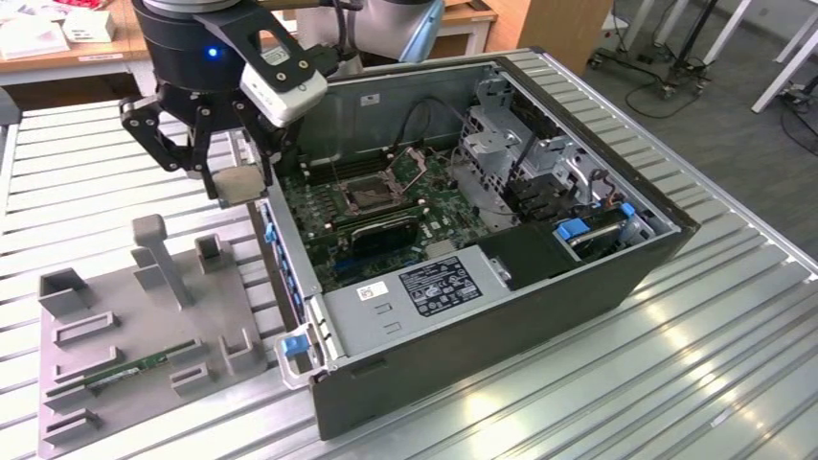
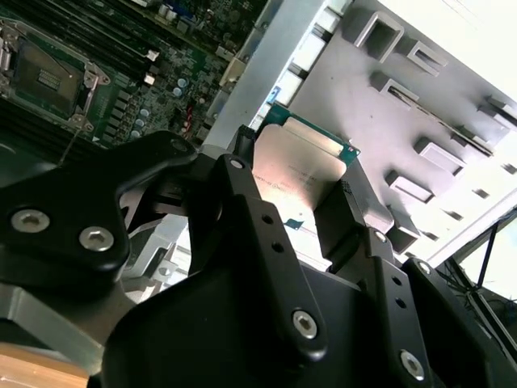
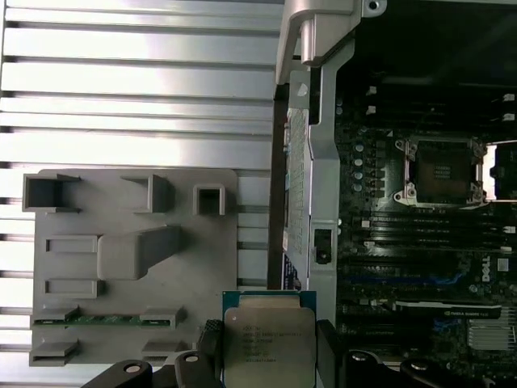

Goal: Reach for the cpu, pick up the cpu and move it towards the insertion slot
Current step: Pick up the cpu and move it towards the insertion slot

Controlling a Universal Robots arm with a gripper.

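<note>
Silvery metal shows on the face of the cpu [image 3: 269, 343], a flat square chip with a thin greenish-tan rim, and it is clamped edge to edge in the gripper [image 1: 239, 178]. The black fingers [image 2: 240, 182] press on two opposite sides of the chip, so the hand is narrowed to the chip's width and holds it flat, face toward the wrist cameras. In the exterior view the chip hangs clear of the slatted metal table [image 1: 639, 383], above the strip between the grey plastic holder tray [image 1: 128, 321] and the near wall of the open computer case [image 1: 511, 326]; it is outside the case, just beside that wall, and touches nothing except the fingers. The insertion slot [image 1: 371, 195] lies inside the case on the green circuit board [image 1: 383, 244], a square metal frame with a dark centre, uncovered and with nothing in it. It is well apart from the chip, with the case wall between them. In the first wrist view the slot sits beyond the wall while the chip is on the tray's side of it. On the tray a long narrow green memory stick [image 1: 128, 369] lies in a groove near the edge farthest from the arm, and several upright grey posts stand around it. A silver power supply box [image 1: 428, 292] with a label fills the case end nearest the exterior camera.
</note>
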